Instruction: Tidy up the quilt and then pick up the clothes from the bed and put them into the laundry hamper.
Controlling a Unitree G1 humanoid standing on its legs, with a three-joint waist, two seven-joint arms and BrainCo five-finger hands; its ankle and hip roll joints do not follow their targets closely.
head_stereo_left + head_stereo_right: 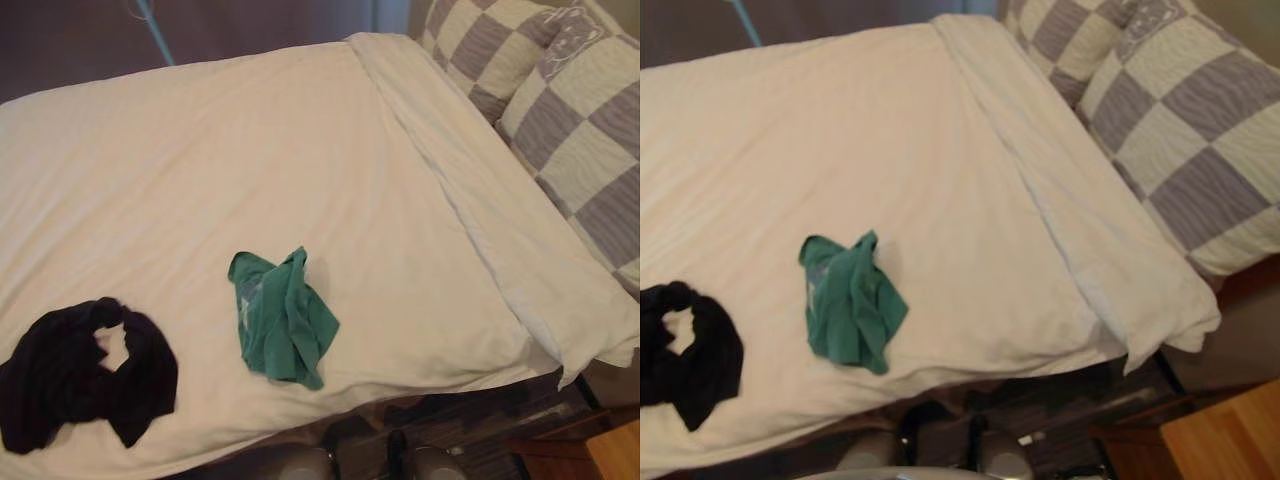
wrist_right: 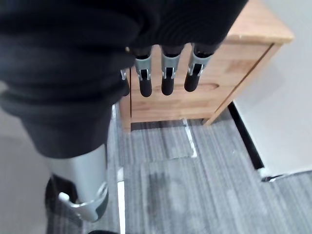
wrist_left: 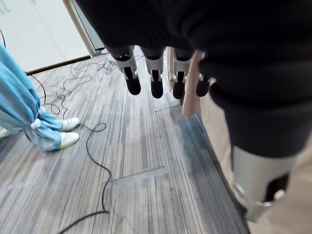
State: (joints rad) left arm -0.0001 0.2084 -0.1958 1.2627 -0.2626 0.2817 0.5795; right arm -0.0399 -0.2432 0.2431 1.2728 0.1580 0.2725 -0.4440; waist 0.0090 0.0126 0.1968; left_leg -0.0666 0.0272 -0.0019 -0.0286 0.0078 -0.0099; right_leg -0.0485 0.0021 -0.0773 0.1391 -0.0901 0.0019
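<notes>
A white quilt (image 1: 250, 170) lies spread flat over the bed, with a folded band (image 1: 480, 200) along its right side below the pillows. A crumpled green garment (image 1: 285, 320) rests on the quilt near the front edge. A black garment (image 1: 85, 375) lies bunched at the front left corner. My left hand (image 3: 156, 73) hangs over the floor, fingers straight and holding nothing. My right hand (image 2: 167, 73) hangs the same way, open and empty, in front of a wooden nightstand (image 2: 234, 73).
Two grey-and-cream checked pillows (image 1: 570, 110) lie at the right end of the bed. The wooden nightstand (image 1: 1225, 435) stands at the lower right beside the bed. A person in blue trousers and white shoes (image 3: 29, 117) stands on the striped grey floor.
</notes>
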